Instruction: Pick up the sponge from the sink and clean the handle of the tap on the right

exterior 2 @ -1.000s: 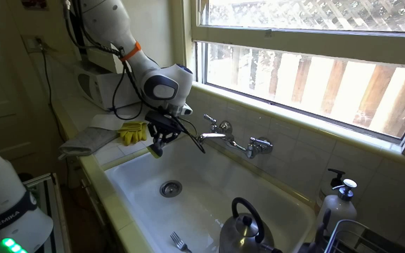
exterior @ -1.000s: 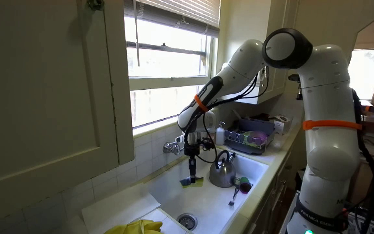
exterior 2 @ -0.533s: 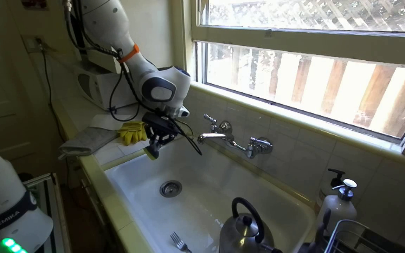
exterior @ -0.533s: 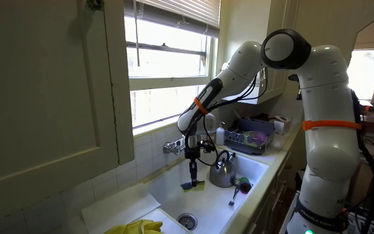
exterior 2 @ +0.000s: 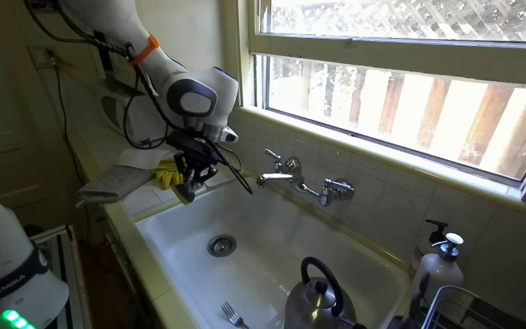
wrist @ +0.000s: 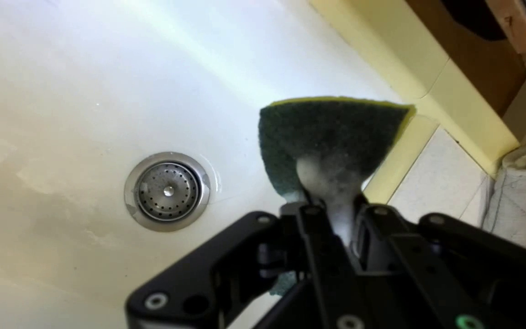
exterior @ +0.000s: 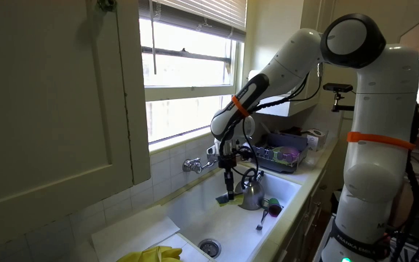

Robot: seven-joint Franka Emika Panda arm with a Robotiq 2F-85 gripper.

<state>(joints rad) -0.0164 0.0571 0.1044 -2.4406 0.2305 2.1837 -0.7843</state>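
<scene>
My gripper (exterior: 230,197) is shut on the green and yellow sponge (exterior: 223,199), which bends around the fingers. It is held above the white sink (exterior 2: 263,237), near the end by the gloves in an exterior view (exterior 2: 184,194). In the wrist view the sponge (wrist: 336,123) sticks out beyond the fingertips (wrist: 334,205), dark green side showing with a thin yellow edge. The chrome tap (exterior 2: 276,177) is on the tiled wall, apart from the gripper. Its right handle (exterior 2: 337,189) and left handle (exterior 2: 274,155) show there. The arm hides part of the tap in an exterior view (exterior: 193,165).
A steel kettle (exterior 2: 320,304), a fork (exterior 2: 233,314) and a green cup (exterior: 274,206) are in the sink. A soap bottle (exterior 2: 439,272) and dish rack (exterior: 276,160) stand at one end. Yellow gloves (exterior 2: 166,174) and a grey cloth (exterior 2: 117,183) lie at the other. The drain (wrist: 168,191) shows below.
The gripper has moved with the sponge, rightward and slightly up in an exterior view and leftward and slightly up in an exterior view. The arm's elbow has shifted back. The sponge stays gripped.
</scene>
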